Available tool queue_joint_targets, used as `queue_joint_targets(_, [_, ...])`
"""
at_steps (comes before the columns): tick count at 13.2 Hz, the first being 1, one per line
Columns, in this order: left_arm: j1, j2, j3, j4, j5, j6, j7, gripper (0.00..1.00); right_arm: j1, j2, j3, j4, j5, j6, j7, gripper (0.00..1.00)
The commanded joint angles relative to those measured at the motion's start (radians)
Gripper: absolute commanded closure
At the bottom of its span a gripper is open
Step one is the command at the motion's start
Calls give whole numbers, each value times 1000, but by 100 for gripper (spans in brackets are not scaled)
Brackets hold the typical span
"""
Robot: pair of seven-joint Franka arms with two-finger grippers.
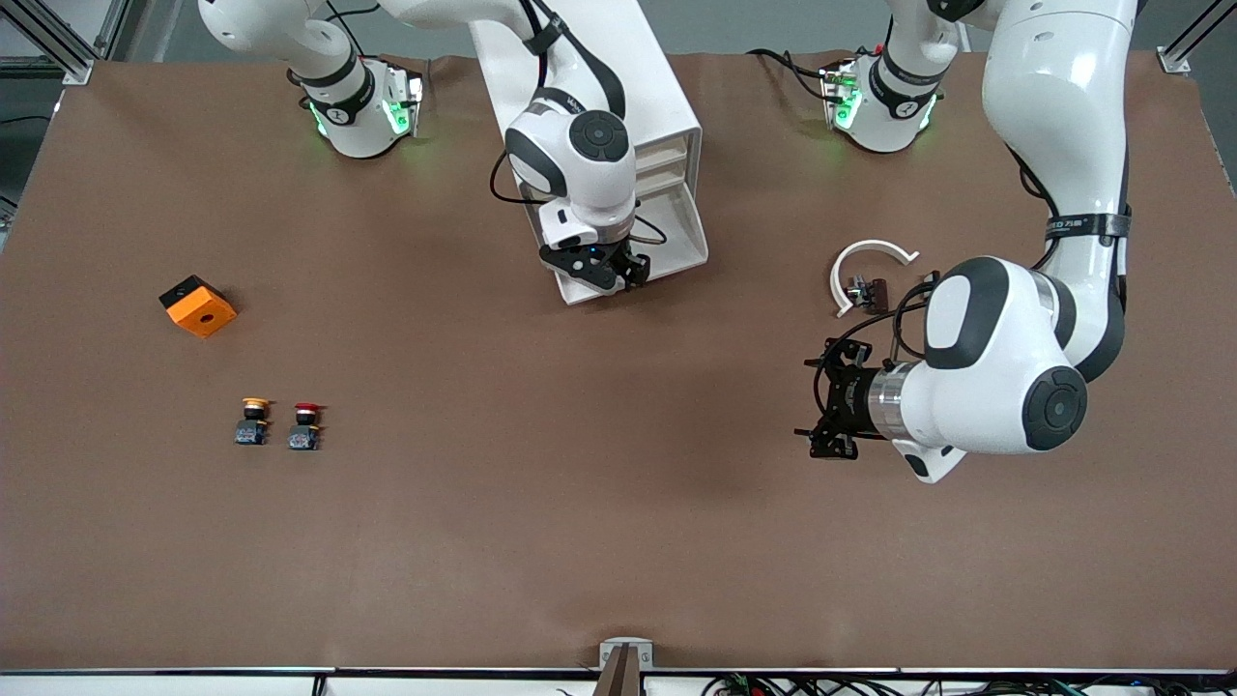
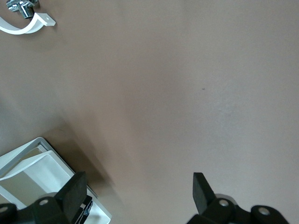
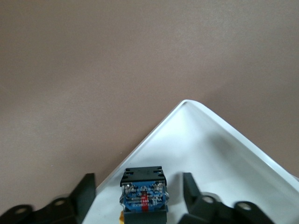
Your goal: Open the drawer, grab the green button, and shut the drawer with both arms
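The white cabinet (image 1: 618,68) stands near the arms' bases, and one cream drawer (image 1: 688,232) is pulled out of it. My right gripper (image 1: 618,275) is down in that drawer. In the right wrist view its open fingers (image 3: 88,186) stand on either side of a button (image 3: 142,196) with a blue-grey block base, with gaps on both sides. The button lies on the drawer's white floor (image 3: 224,158) and its cap is hidden. My left gripper (image 1: 821,406) hangs open and empty over bare table toward the left arm's end, as the left wrist view (image 2: 138,182) shows.
An orange block (image 1: 197,305), a yellow-capped button (image 1: 253,421) and a red-capped button (image 1: 305,426) sit toward the right arm's end. A white curved bracket (image 1: 870,266) with a small dark part lies near my left arm and also shows in the left wrist view (image 2: 28,23).
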Motion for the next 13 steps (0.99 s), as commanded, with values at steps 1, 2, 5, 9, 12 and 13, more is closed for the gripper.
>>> queue_joint_targets(1, [2,-4,-2,-2,18,-9,14,0,15,-1,-8,0,-12,1,24,39])
queue_joint_targets(2, [0,-4,-2,-2,18,-9,14,0,14,-1,-8,2,-12,1,26,39])
queue_joint_targets(5, [-3,-4,0,-6,18,-9,14,0,14,-1,-8,5,-10,1,27,42])
queue_joint_targets(9, [-3,-4,0,-7,18,-8,14,0,14,-1,-8,9,-9,-2,26,66])
queue_joint_targets(12, [-3,-3,-2,-7,18,-9,14,0,12,-1,-8,15,-6,-2,26,90])
queue_joint_targets(13, [-3,-4,-2,-7,18,-8,14,0,12,-2,-8,17,-3,-2,26,95])
